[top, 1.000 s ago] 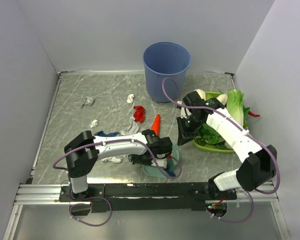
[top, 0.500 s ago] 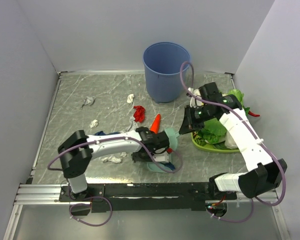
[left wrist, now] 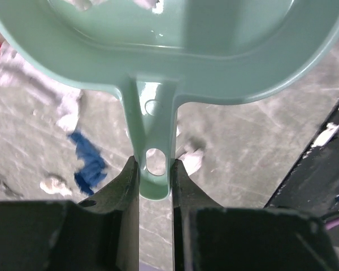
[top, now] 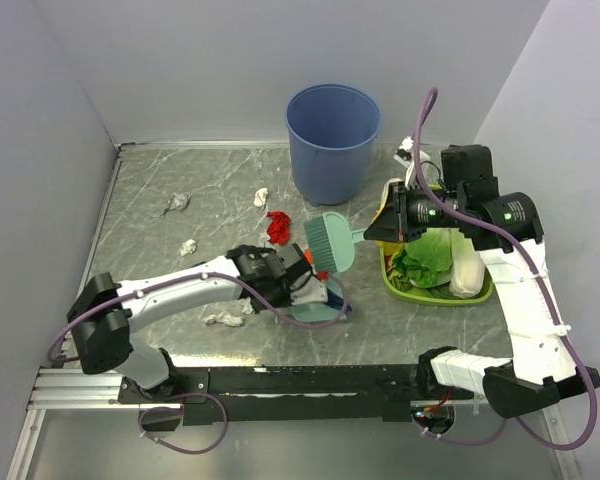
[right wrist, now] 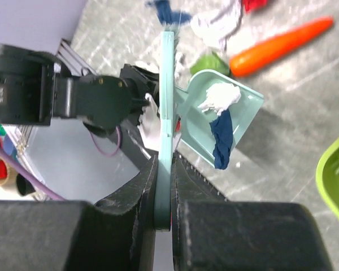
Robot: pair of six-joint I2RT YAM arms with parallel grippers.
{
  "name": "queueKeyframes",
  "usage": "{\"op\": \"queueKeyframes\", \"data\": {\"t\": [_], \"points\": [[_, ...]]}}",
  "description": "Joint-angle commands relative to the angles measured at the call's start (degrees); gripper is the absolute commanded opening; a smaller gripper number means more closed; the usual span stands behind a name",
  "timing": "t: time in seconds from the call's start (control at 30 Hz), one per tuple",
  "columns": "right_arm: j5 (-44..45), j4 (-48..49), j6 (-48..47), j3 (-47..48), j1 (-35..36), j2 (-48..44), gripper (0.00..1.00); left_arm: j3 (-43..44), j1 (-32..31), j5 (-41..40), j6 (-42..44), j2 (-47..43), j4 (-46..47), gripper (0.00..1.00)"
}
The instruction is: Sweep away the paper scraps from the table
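The left gripper (left wrist: 155,169) was seen closed narrowly on the handle of a teal dustpan (left wrist: 158,62), with the jaws pressed against both sides of the handle beside its hanging hole. The right gripper (right wrist: 165,164) was seen fully closed on the thin handle of a teal brush (top: 328,243), which was held clear of the table (top: 150,270), just above centre in the top view. The brush head was turned toward the left arm and lay between the dustpan and a blue bucket (top: 332,140). Inside the pan, a white scrap (right wrist: 220,96) and a dark blue scrap (right wrist: 220,141) were shown in the right wrist view, the blue one hanging over the pan's lip. An orange carrot (right wrist: 282,42) was found toward the upper right of that view, apart from the pan. The remaining paper scraps (top: 177,202) were left scattered on the tabletop across the left and centre of the top view. Two pale bits were seen near the upper left, one by the bucket's left side, a red scrap (top: 278,226) just left of the brush head, and another pale bit (top: 223,319) beside the left arm. A green tray (top: 435,297) of vegetables was seen at the right, below the right arm
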Motion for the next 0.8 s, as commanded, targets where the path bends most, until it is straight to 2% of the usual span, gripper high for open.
{"op": "queueKeyframes", "data": {"t": [0.0, 0.13, 0.37, 0.53, 0.6, 0.77], "points": [[-4.11, 8.44, 0.33, 4.24, -0.37, 0.04, 0.0, 0.08, 5.96, -0.17, -0.57, -5.67, -0.4, 0.01], [-3.08, 14.86, 2.27, 5.65, -0.45, 0.48, 0.0, -0.27, 11.41, -1.74, 1.36, -11.03, -1.89, 0.01], [3.78, 20.4, 4.72, 3.46, 0.86, 6.27, 0.0, -4.83, 26.17, -4.91, 2.51, -23.06, -7.08, 0.01], [9.84, 23.48, 3.69, 4.94, 7.53, 11.99, 0.0, -8.43, 35.74, -5.96, 2.42, -29.05, -13.13, 0.01], [12.57, 23.22, 2.54, 6.61, 11.49, 14.96, 0.0, -10.02, 37.43, -7.19, 2.85, -32.3, -14.98, 0.01], [13.71, 24.27, 1.74, 11.27, 17.46, 22.61, 0.0, -19.15, 45.6, -9.04, 6.45, -40.11, -16.84, 0.01]]}}
